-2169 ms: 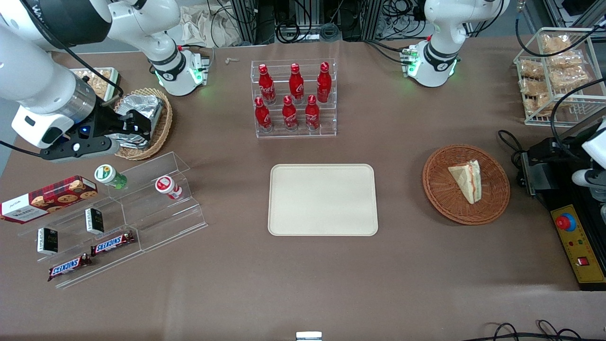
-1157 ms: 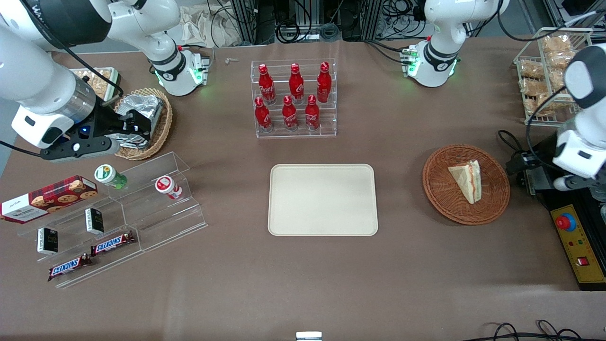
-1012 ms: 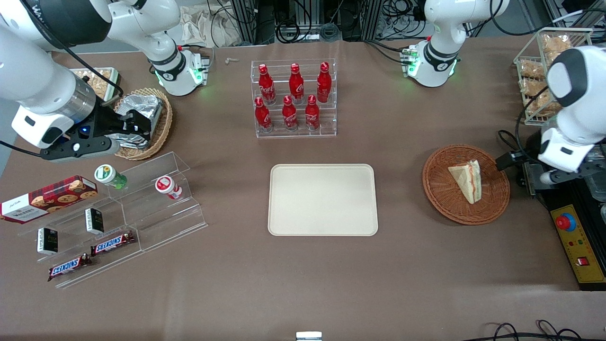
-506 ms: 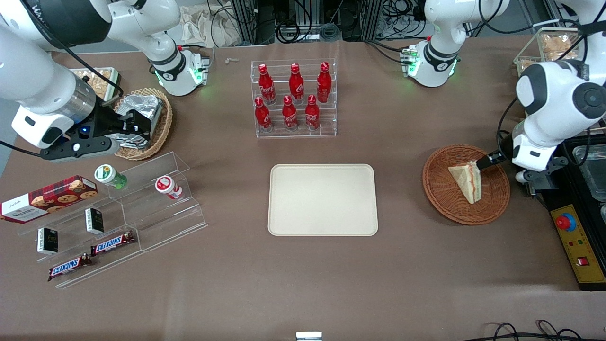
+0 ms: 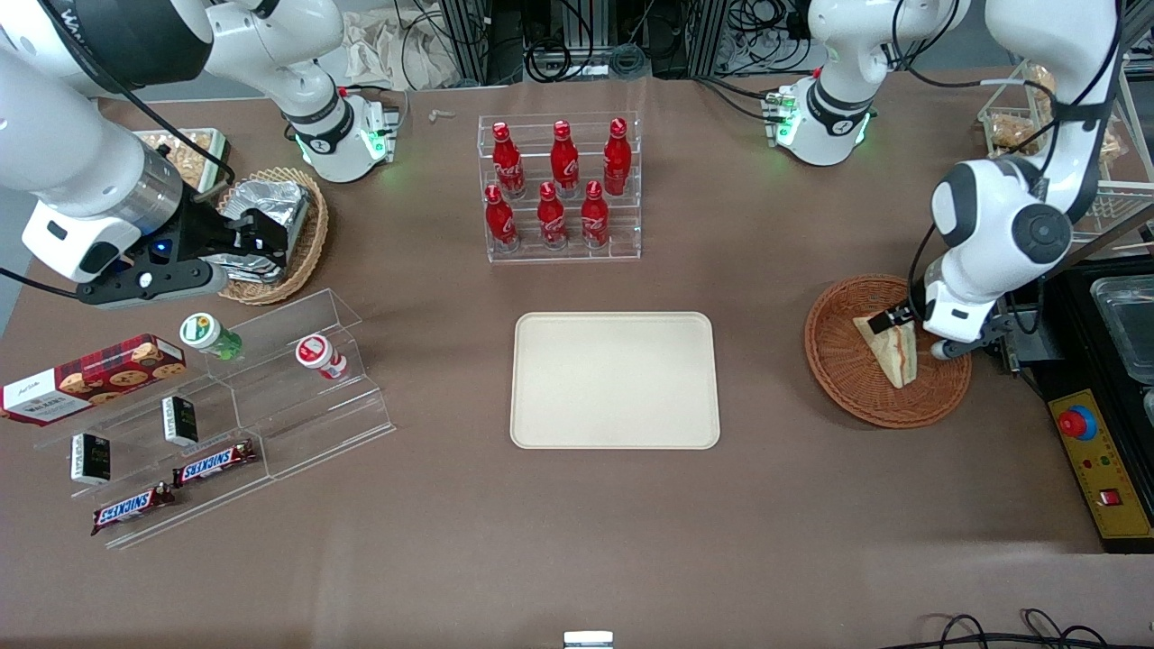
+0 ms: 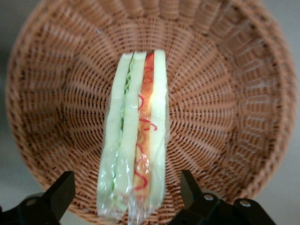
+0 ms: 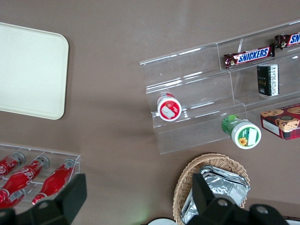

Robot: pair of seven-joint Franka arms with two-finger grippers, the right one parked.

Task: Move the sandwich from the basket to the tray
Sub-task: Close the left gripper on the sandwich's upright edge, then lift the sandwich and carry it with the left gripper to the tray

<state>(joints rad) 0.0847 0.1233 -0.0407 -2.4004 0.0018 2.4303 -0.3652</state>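
The basket (image 5: 888,351) sits toward the working arm's end of the table from the tray (image 5: 615,379), well apart from it. In it lies the sandwich (image 5: 891,347). The gripper (image 6: 127,199) hangs above the basket, its open fingers (image 6: 60,192) straddling the sandwich.

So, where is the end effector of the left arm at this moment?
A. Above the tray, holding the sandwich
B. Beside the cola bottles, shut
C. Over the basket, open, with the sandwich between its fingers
C: the end effector hangs open over the basket, one finger on each side of the sandwich, which lies in the basket; the tray is bare.
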